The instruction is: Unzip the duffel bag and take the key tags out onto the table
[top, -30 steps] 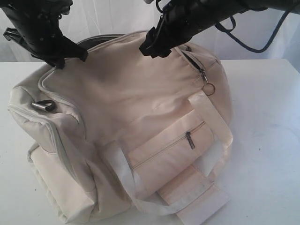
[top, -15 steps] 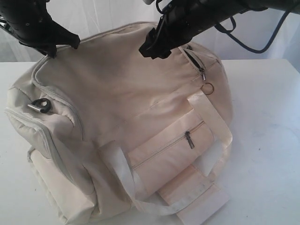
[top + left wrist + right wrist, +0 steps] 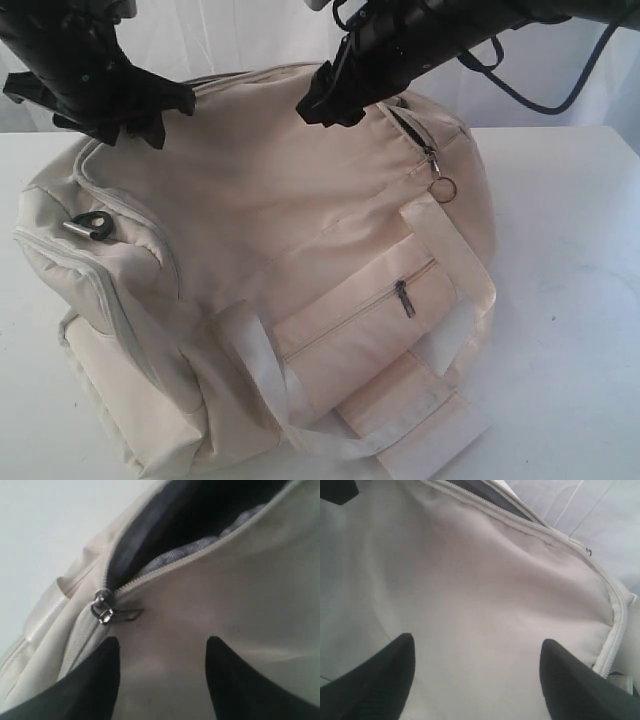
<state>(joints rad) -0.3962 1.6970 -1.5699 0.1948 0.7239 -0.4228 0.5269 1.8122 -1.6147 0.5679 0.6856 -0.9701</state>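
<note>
The duffel bag (image 3: 300, 220) lies on the white table (image 3: 580, 300), filling the left and middle of it. At its left end a metal D-ring (image 3: 88, 226) sticks out from the side.

My left claw (image 3: 165, 115) hangs over the bag's far left shoulder. Its fingers (image 3: 95, 680) are spread wide and grip nothing, with only cream fabric under the gap. Just past them sits the main zipper's slider (image 3: 102, 607). Beyond it the zipper gapes on grey lining (image 3: 200, 545), but the inside is too dark for me to tell what lies there.

My right claw (image 3: 318, 100) hovers over the far top of the bag near the middle. It is also spread and empty, with smooth fabric below its fingers (image 3: 380, 680).

Further right, the front pocket's zipper pull (image 3: 405, 298) hangs on the near side. A round ring pull (image 3: 445, 188) dangles from the zipper at the right end.
</note>
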